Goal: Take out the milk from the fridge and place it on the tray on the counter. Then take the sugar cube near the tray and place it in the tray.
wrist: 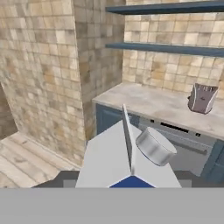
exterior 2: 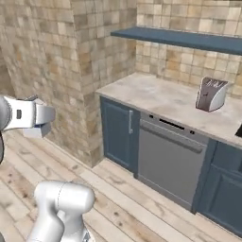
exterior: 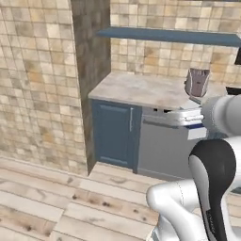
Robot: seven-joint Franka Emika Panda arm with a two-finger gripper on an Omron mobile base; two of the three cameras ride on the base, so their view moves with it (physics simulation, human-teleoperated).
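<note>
Counter point(wrist: 148, 103) beyond; milk point(wrist: 129, 159) seemingly in tool.

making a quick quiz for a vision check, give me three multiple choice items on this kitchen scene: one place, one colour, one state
1. Where does the toaster stand?
a) on the counter
b) on the floor
c) on the shelf
2. What colour is the shelf?
a) red
b) white
c) blue
3. What state is the milk in?
a) standing on the counter
b) carried by the arm
c) lying on the floor

Answers:
1 a, it sits on the beige top.
2 c, the board is dark blue.
3 b, the carton rides right under the hand camera, off every surface.
</note>
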